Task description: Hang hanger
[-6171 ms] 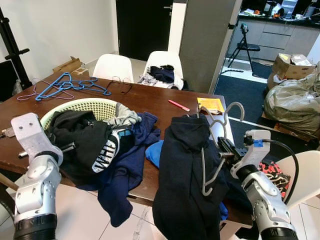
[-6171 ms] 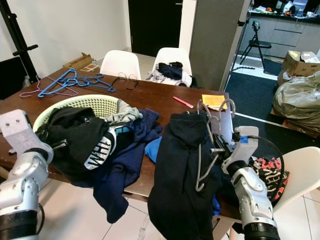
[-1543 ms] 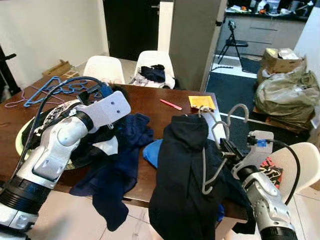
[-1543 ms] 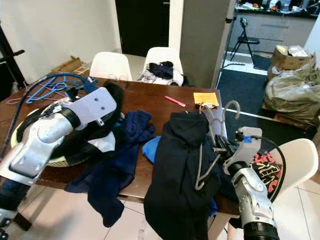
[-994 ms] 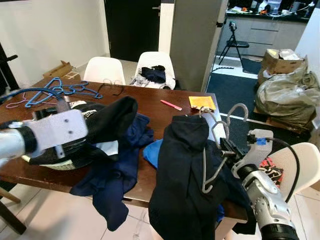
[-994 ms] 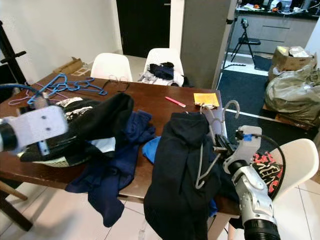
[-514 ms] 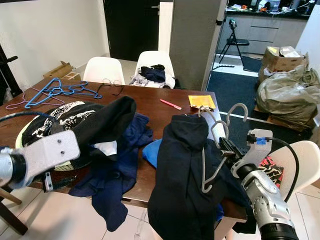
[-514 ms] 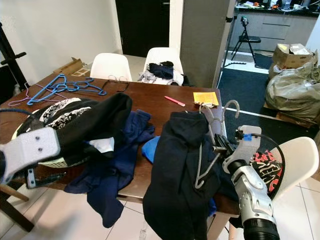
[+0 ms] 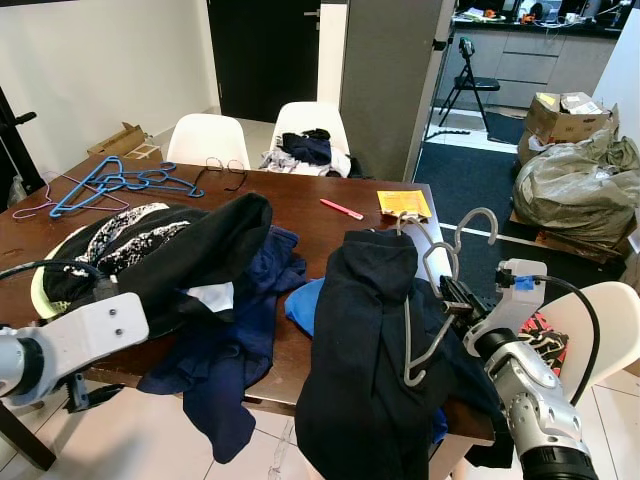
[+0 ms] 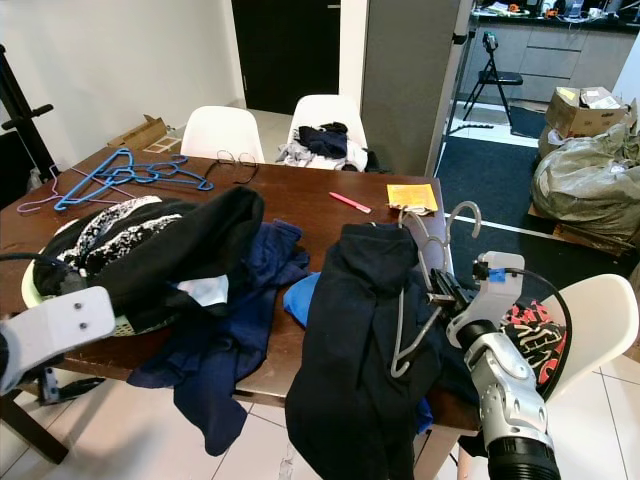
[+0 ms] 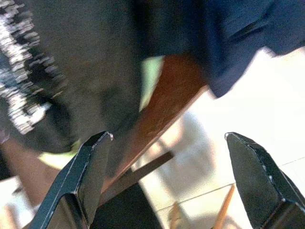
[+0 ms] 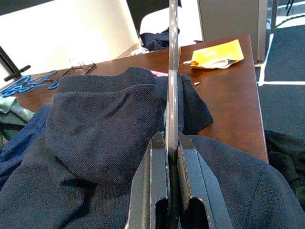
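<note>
A: While the right gripper [image 9: 452,303] sits just off the table's [image 9: 330,215] right edge, how do its fingers stand?

B: Pinched together on the grey hanger [image 9: 430,310]. In the right wrist view the hanger's thin edge [image 12: 172,95] runs straight up from between the two black fingers [image 12: 155,191], no gap showing.

A: Hanger location?

B: Near the front right corner, leaning against the dark navy garment [image 9: 365,350], which drapes over the front edge and hangs toward the floor. Its hook [image 9: 478,222] stands above the garment's top.

A: Left gripper?

B: The left gripper [image 11: 167,181] is spread wide and holds nothing. Its wrist view looks past the table's front edge to pale floor tiles, blurred. The left arm [image 9: 70,345] is low, in front of the front left corner.

A: Other items logged?

B: Green laundry basket [image 9: 45,290] near the left edge, heaped with a black garment [image 9: 190,250]; blue clothes [image 9: 235,340] spill over the front edge. Blue hangers [image 9: 110,182] at the far left corner, pink pen [image 9: 342,209] and yellow pad [image 9: 401,204] toward the far right corner. Two white chairs [image 9: 208,140] behind the far edge.
</note>
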{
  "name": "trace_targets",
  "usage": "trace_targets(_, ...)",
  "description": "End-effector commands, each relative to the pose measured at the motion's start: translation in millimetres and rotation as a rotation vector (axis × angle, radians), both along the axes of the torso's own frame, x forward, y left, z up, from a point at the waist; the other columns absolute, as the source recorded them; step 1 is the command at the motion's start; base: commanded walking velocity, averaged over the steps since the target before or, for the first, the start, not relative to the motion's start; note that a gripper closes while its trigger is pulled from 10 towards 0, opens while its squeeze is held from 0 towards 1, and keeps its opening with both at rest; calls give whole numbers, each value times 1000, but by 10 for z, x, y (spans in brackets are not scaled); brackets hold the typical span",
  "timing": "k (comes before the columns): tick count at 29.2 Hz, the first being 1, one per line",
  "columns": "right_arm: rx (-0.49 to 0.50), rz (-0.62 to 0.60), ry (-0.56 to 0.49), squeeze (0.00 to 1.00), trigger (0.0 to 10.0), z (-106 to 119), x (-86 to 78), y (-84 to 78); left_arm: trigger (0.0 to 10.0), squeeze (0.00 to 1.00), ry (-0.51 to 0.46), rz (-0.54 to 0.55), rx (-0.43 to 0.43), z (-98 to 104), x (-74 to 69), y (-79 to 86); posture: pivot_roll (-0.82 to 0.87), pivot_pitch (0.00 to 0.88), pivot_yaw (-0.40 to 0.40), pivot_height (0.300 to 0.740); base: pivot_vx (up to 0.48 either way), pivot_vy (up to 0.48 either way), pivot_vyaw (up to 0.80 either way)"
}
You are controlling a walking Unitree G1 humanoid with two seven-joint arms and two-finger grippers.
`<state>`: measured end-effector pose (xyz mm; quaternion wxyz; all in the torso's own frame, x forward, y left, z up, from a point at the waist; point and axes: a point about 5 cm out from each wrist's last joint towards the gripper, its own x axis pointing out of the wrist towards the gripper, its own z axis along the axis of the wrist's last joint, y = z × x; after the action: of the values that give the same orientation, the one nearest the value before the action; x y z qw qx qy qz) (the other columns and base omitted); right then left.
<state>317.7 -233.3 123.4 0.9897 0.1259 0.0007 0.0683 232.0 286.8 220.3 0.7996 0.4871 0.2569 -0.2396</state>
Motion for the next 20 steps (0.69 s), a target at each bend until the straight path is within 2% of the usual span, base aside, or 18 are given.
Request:
trace_targets(1,15,0,25,0,10000,-42,2,-2,10000,0,-16,61,49,65,-17,100,1,0,-48,740,0,0,0)
trace_targets(4,15,1,26,0,10000,-42,1,-3,10000,0,-47,92,65,122,-14,145,4,0,-50,740,0,0,0)
trace_targets(6,14,4,28,0,10000,-44,1,-4,10000,0,-106,129,89,198,13,197,3,0,-50,740,0,0,0)
trace_targets(13,14,4,29,0,10000,-43,4,-8,10000,0,-134,146,92,195,44,232,0,0,-49,740,0,0,0)
trace_targets(20,12,4,28,0,10000,-40,-2,-11,10000,0,-140,208,109,10,118,409,-5,0,-53,740,0,0,0)
